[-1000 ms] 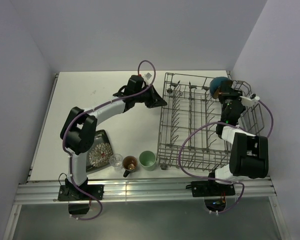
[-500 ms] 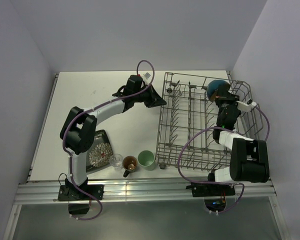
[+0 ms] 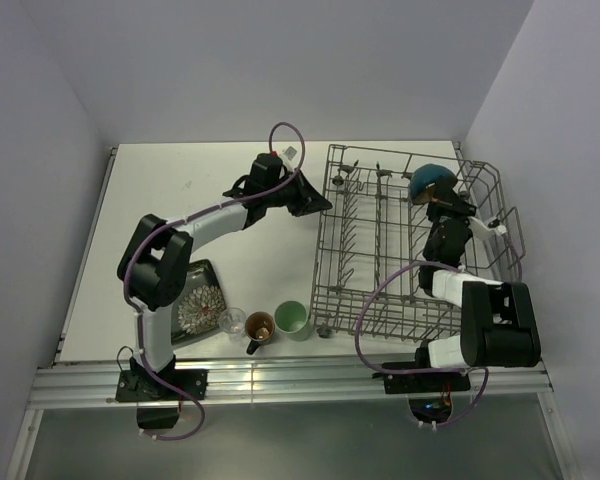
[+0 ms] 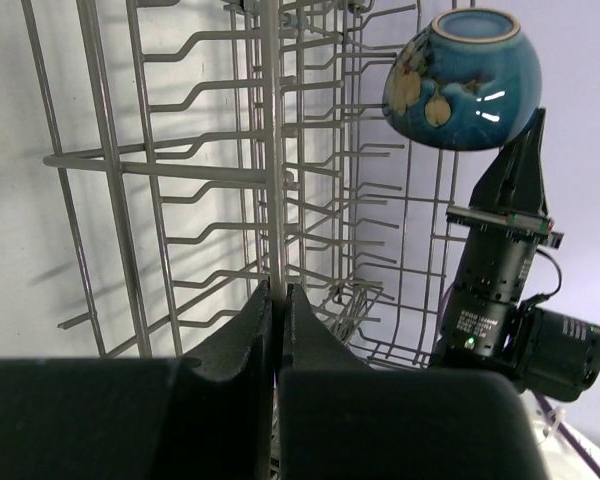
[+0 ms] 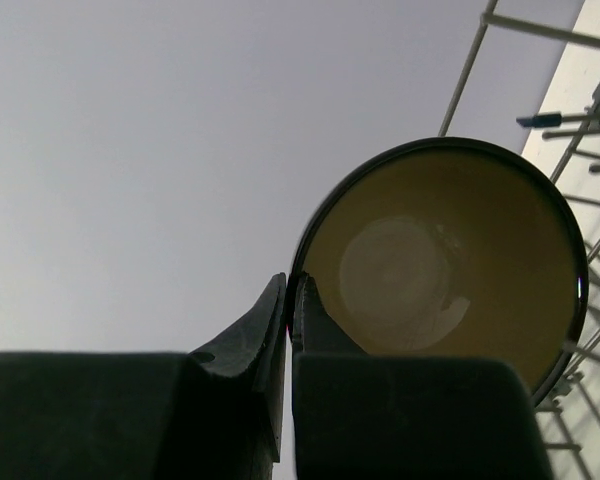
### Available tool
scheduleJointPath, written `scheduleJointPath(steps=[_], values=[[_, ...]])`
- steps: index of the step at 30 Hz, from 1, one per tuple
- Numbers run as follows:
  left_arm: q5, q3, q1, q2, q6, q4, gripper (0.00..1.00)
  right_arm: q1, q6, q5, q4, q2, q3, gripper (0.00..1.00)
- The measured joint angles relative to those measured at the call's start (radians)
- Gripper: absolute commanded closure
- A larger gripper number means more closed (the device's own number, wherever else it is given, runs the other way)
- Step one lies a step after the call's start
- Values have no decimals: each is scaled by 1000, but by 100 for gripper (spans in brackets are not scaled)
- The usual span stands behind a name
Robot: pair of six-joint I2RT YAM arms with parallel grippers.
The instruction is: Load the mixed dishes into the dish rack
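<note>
Dark bowl with tan inside (image 5: 440, 270) is pinched at its rim by the right fingers (image 5: 267, 330), one finger on the outer wall and one inside, clenched tight on it. From above, the bowl hangs tipped on its side, blue glaze upward, over the far right corner of the dish rack (image 3: 380, 250); whether it touches the wires cannot be told. The left fingers (image 4: 252, 325) are clenched on the top rail of the rack's left wall, towards its far end. The rack stands on the right half of the white counter (image 3: 220, 200). Left of the rack, along the counter's near edge, stand in a row the pale green cup (image 3: 296, 319), the brown handled mug (image 3: 260, 326), the small clear glass (image 3: 232, 320) and the square black floral plate (image 3: 198, 305), the plate partly hidden by the left arm.
</note>
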Motion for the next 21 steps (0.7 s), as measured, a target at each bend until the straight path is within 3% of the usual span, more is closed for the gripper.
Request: scheduleJointPath(steps=[12,21], values=[[-20,-67,0,-22,-66,89,100,149,151,278,-64,-120,-63,100],[-16,-98,1,-45,-71,91,100,147,256,414,-193,-159,-57,100]])
